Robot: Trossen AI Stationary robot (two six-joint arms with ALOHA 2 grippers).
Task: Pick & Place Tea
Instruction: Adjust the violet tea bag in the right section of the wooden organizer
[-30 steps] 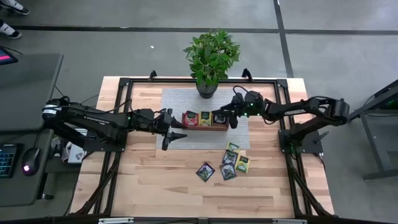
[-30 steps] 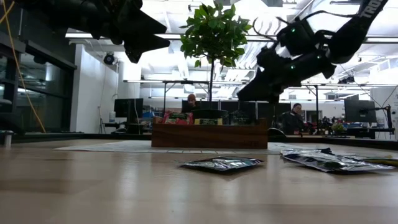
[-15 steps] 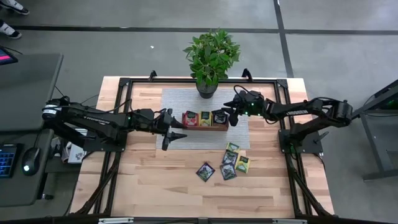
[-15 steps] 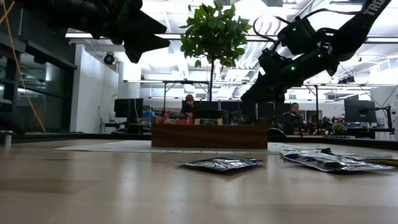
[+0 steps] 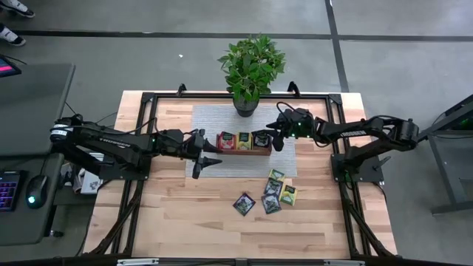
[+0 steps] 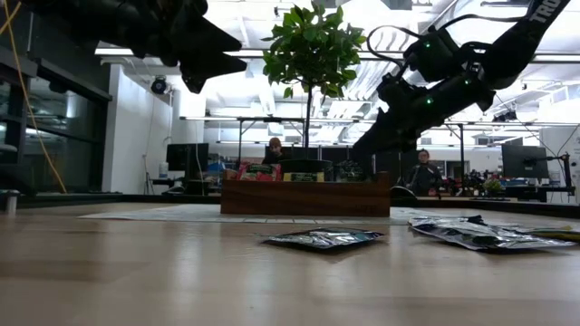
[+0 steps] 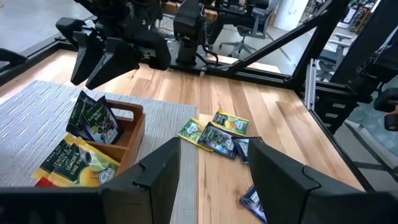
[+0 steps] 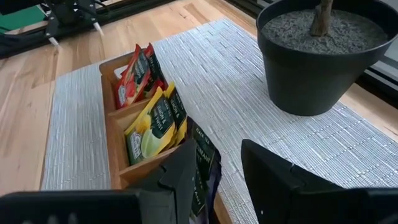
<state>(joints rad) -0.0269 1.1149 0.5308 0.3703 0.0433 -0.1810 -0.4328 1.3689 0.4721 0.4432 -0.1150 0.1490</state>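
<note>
The tea shows as flat sachets. Red (image 8: pixel 134 78), yellow-green (image 8: pixel 152 124) and dark (image 8: pixel 202 158) ones stand on edge in the three compartments of a wooden tray (image 5: pixel 243 151) on a grey mat. Several loose sachets (image 5: pixel 273 193) lie flat on the table nearer the front. My right gripper (image 5: pixel 276 142) hangs open, slanting down over the tray's right end; in the left wrist view its fingers (image 7: pixel 93 74) stand above the dark sachets, apart from them. My left gripper (image 5: pixel 207 164) waits open, raised left of the tray.
A potted plant (image 5: pixel 246 106) stands on the mat's (image 5: pixel 207 118) far edge, just behind the tray. Bare wood stretches along the table's front and left. Black frame rails run along the table's edges. People sit far off in the room behind.
My right gripper has tipped a little while staying over the tray's right end. The sachets and the tray have stayed where they were.
</note>
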